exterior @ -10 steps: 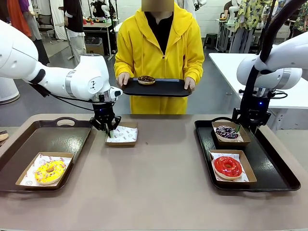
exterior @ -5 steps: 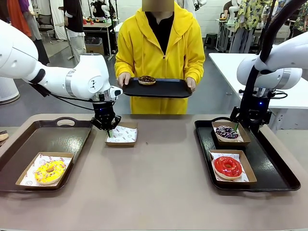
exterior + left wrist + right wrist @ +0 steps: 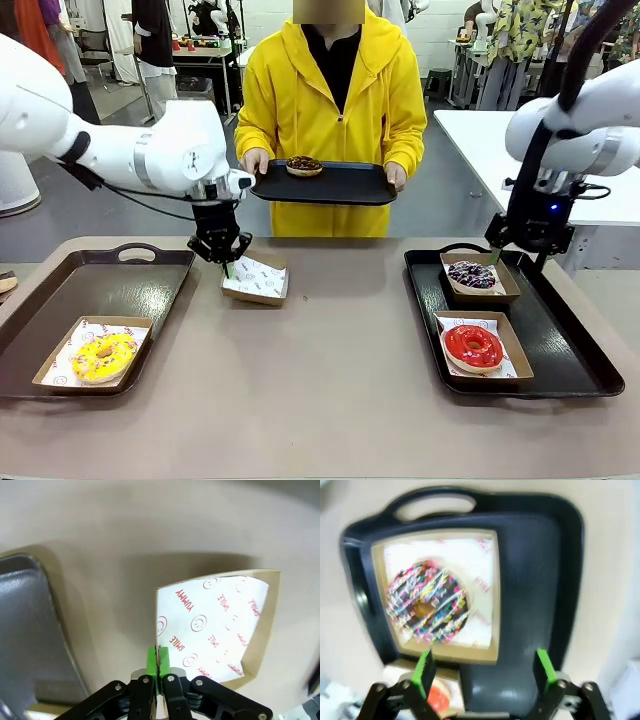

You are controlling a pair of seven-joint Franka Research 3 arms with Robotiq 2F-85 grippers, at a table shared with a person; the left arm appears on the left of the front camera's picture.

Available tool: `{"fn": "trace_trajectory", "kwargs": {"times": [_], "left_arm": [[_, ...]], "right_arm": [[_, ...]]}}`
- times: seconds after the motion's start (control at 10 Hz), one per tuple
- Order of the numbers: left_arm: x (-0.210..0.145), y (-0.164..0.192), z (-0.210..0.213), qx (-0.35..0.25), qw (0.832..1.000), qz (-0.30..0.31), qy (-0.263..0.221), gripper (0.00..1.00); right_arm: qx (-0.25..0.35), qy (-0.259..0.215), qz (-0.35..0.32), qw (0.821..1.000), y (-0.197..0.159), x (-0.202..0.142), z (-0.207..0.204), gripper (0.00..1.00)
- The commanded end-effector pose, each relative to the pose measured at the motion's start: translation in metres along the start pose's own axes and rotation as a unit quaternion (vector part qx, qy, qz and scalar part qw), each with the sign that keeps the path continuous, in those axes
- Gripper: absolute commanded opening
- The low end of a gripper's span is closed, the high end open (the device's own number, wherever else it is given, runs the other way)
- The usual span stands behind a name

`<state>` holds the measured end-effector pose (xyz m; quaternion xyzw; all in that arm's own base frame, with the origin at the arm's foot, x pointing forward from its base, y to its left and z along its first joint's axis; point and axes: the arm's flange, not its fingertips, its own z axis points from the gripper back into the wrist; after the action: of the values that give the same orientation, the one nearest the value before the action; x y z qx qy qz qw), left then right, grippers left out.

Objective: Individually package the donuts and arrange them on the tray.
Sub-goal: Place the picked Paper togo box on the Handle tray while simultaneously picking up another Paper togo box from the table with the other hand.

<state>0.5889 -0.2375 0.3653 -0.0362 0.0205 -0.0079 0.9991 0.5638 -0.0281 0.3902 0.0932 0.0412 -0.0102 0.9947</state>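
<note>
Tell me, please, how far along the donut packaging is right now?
Done: the yellow donut, the red donut and the sprinkled dark donut sit boxed on trays. In hand: the left claw pinches the empty box, one edge raised. Left: the chocolate donut on the person's tray.

- The left arm reaches in from the left, wrist bent down, and its left gripper (image 3: pixel 224 262) points at the table with the green pads (image 3: pixel 152 661) pinched together.
- The right arm hangs at the right, and its right gripper (image 3: pixel 485 672) points down with the jaws spread wide, holding nothing.
</note>
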Motion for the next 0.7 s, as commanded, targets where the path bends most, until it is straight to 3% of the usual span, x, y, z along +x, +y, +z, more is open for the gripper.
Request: {"fn": "trace_trajectory", "kwargs": {"times": [0.0, 0.3, 0.6], "left_arm": [[-0.013, -0.009, 0.063, -0.019, 1.000, -0.016, -0.004, 0.00], [-0.021, -0.030, 0.130, -0.023, 0.999, -0.021, -0.038, 0.00], [-0.018, -0.051, 0.170, -0.008, 0.998, -0.016, -0.053, 0.00]], "right_arm": [[0.119, -0.010, 0.043, 0.992, -0.035, -0.059, 0.050, 1.00], [0.278, -0.060, 0.041, 0.958, -0.105, -0.117, 0.108, 1.00], [0.392, -0.082, 0.054, 0.915, -0.163, -0.166, 0.115, 1.00]]}}
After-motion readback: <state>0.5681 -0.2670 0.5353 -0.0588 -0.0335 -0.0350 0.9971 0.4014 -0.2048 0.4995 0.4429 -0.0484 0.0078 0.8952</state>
